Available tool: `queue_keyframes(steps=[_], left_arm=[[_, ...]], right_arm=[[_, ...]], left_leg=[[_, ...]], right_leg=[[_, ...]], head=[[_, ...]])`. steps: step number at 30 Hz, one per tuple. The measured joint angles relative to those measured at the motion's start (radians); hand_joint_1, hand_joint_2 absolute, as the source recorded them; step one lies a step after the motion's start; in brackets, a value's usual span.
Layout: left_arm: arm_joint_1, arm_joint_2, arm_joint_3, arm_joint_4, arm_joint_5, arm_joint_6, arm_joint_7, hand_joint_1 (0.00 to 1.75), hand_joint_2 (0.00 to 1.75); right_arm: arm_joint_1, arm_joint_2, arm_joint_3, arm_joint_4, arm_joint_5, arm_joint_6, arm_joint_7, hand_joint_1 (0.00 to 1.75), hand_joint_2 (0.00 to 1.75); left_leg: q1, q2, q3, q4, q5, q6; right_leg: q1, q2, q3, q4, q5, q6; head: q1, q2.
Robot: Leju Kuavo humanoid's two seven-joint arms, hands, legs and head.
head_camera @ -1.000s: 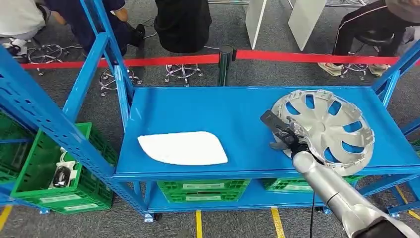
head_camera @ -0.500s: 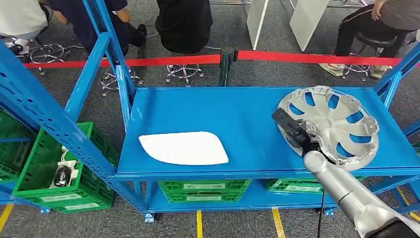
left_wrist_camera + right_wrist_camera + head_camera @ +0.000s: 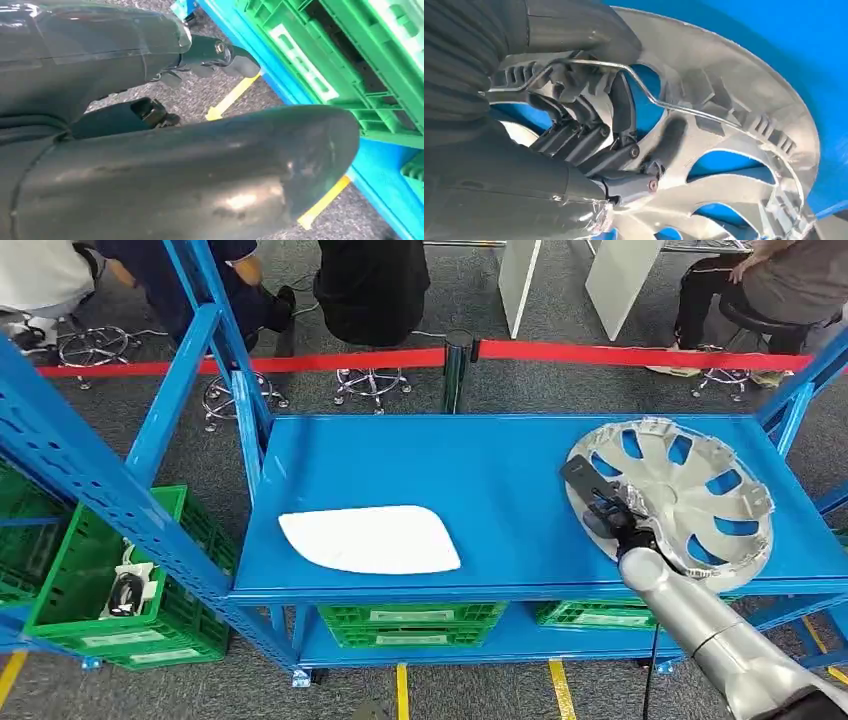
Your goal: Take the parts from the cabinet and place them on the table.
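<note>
1. One silver hubcap (image 3: 672, 500) held by right hand (image 3: 612, 520) at its near rim, tilted over right end of blue cabinet shelf; fingers (image 3: 589, 135) hooked through spoke openings, thumb over the rim, so clamped on the hubcap.
2. Looks not released yet; far edge seems near or on the shelf, contact hard to tell.
3. One white part (image 3: 368, 538) lying flat on the shelf near front edge, well left of the hubcap; not taken yet.
4. Left hand (image 3: 210, 57) hanging low over the floor, near green crates (image 3: 350, 65); holding nothing, fingers curled or apart cannot tell.
5. Count: two parts at the cabinet shelf, one still lying there, one in hand.
6. Left to do: carry hubcap to the table, let go, then fetch the white part; further parts in cabinet unknown.
7. Green crates (image 3: 410, 625) under the shelf and beside it; red barrier tape (image 3: 330, 362) behind; seated people beyond.
</note>
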Motion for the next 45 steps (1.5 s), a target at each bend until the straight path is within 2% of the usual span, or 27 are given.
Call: queue_keyframes(steps=[4,7,8,12,16,17,20,24,28,32,35,36,41,45], left_arm=[[-0.003,-0.005,0.001,0.007,0.016,0.01,-0.028,0.0,0.0],[-0.005,-0.008,0.002,0.011,0.025,0.012,-0.043,0.0,0.0],[-0.006,-0.009,0.002,0.013,0.03,0.013,-0.051,0.0,0.0],[-0.01,-0.016,0.003,0.02,0.059,0.031,-0.094,0.0,0.0],[-0.018,-0.022,0.003,0.024,0.09,0.01,-0.14,0.0,0.0],[-0.023,-0.023,0.003,0.024,0.095,0.004,-0.144,0.0,1.75],[-0.044,-0.029,0.006,0.024,0.102,0.0,-0.152,0.0,1.75],[-0.059,-0.036,0.011,0.024,0.101,0.06,-0.203,0.0,1.75],[-0.075,-0.041,0.02,0.023,0.101,0.045,-0.22,0.0,1.75],[-0.088,-0.045,0.027,0.021,0.098,0.047,-0.224,0.0,1.75],[-0.09,-0.047,0.029,0.02,0.097,0.047,-0.224,0.0,1.75],[-0.09,-0.047,0.03,0.02,0.097,0.045,-0.225,0.0,1.75],[-0.09,-0.046,0.041,0.015,0.093,0.028,-0.227,0.0,1.75],[-0.089,-0.045,0.044,0.015,0.09,0.029,-0.226,0.0,1.75]], right_arm=[[0.011,-0.025,-0.007,-0.052,-0.023,-0.101,-0.031,1.75,1.75],[0.011,-0.048,-0.019,-0.118,-0.039,-0.138,-0.043,1.75,1.75],[0.013,-0.052,-0.026,-0.137,-0.06,-0.164,-0.07,1.75,1.75],[0.02,-0.061,-0.078,-0.281,-0.169,-0.309,-0.26,1.75,1.75],[0.02,-0.058,-0.137,-0.521,-0.197,-0.376,-0.382,1.75,1.75],[0.02,-0.054,-0.143,-0.582,-0.189,-0.386,-0.396,1.75,1.75],[0.023,-0.046,-0.167,-0.748,-0.169,-0.404,-0.413,1.75,1.75],[0.07,-0.023,-0.201,-0.91,-0.205,-0.409,-0.523,1.75,1.75],[0.144,0.028,-0.207,-1.03,-0.28,-0.409,-0.646,1.75,1.75],[0.224,0.094,-0.196,-1.093,-0.277,-0.409,-0.777,1.75,1.75],[0.26,0.138,-0.187,-1.125,-0.275,-0.409,-0.806,1.75,1.75],[0.27,0.152,-0.184,-1.133,-0.285,-0.409,-0.814,1.64,1.75],[0.333,0.218,-0.169,-1.152,-0.333,-0.409,-0.895,1.64,1.75],[0.367,0.248,-0.147,-1.152,-0.337,-0.409,-0.919,1.64,1.75]], left_leg=[[-0.001,0.003,-0.001,0.0,0.0,0.0],[-0.001,0.006,0.0,0.0,0.0,0.0],[-0.001,0.008,0.0,0.0,0.0,0.0],[-0.002,0.015,-0.001,0.0,-0.001,0.0],[-0.002,0.015,-0.001,0.0,-0.001,0.0],[-0.002,0.014,-0.001,0.0,-0.001,0.0],[-0.001,0.008,-0.001,0.0,-0.001,0.0],[-0.001,0.004,-0.001,-0.001,-0.001,0.0],[-0.001,0.003,-0.001,-0.001,-0.001,-0.001],[-0.001,0.002,-0.001,-0.001,-0.001,-0.001],[-0.001,0.003,-0.001,-0.001,-0.001,-0.001],[-0.001,0.003,-0.001,-0.001,-0.001,-0.001],[-0.001,0.004,-0.001,-0.001,-0.001,-0.001],[-0.001,0.007,-0.001,-0.001,-0.001,-0.001]], right_leg=[[0.0,0.001,0.0,0.0,0.0,0.0],[0.0,0.002,-0.001,0.0,0.0,0.0],[0.0,0.002,-0.001,0.0,0.0,0.0],[-0.001,0.007,-0.003,0.002,0.001,0.001],[-0.001,0.008,-0.005,0.003,0.001,0.001],[-0.001,0.007,-0.005,0.003,0.001,0.001],[0.0,0.005,-0.005,0.003,0.0,0.0],[0.0,0.004,-0.004,0.003,-0.001,-0.001],[-0.001,0.004,-0.004,0.003,-0.001,-0.001],[-0.001,0.003,-0.004,0.003,-0.001,-0.001],[-0.001,0.004,-0.004,0.003,-0.001,-0.001],[-0.001,0.004,-0.004,0.003,-0.001,-0.001],[-0.001,0.004,-0.004,0.003,-0.002,-0.001],[-0.001,0.004,-0.005,0.003,-0.002,-0.002]], head=[[0.0,0.0],[0.0,0.0],[0.0,0.0],[-0.001,0.0],[-0.001,0.0],[-0.001,0.0],[-0.003,0.0],[-0.002,0.0],[-0.003,0.0],[-0.002,0.0],[-0.003,0.0],[-0.002,0.0],[-0.002,0.0],[-0.002,0.0]])
